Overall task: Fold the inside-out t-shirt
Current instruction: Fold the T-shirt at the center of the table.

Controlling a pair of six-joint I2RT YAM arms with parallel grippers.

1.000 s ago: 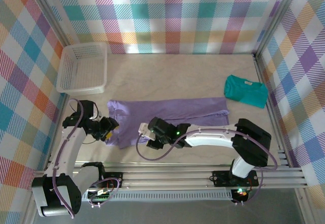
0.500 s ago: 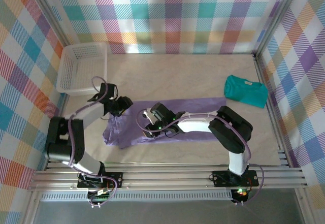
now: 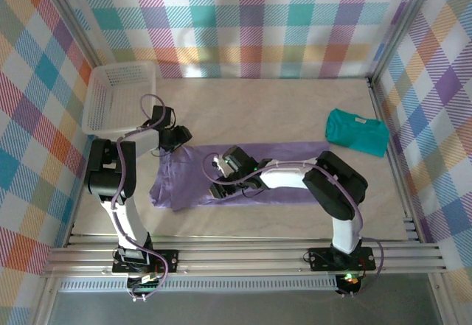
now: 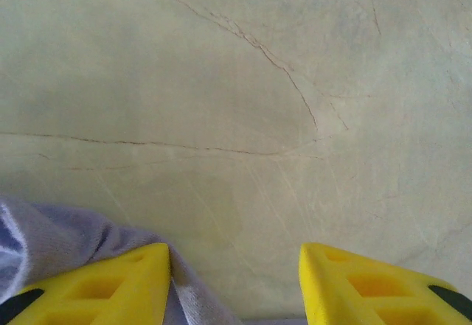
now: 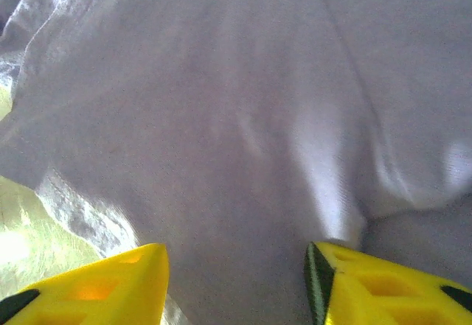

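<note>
The inside-out t-shirt (image 3: 287, 170) lies flat as a long lavender band across the middle of the table, bunched and wider at its left end. My left gripper (image 3: 183, 135) sits at the shirt's far-left corner. In the left wrist view it (image 4: 234, 281) is open over bare table, and the shirt's edge (image 4: 44, 236) runs along the inner side of the left finger. My right gripper (image 3: 221, 177) is low over the shirt's left half. In the right wrist view it (image 5: 236, 281) is open, with smooth lavender cloth (image 5: 221, 119) between and below its fingers.
A white basket (image 3: 122, 129) stands at the far left, just beyond the left gripper. A smaller teal t-shirt (image 3: 358, 132) lies folded at the right by the wall. Plaid walls close in the table on three sides.
The left arm swung from the shirt's near-left edge to its far-left corner. The right gripper moved a little and stayed over the cloth. The shirt's left end has shifted.
</note>
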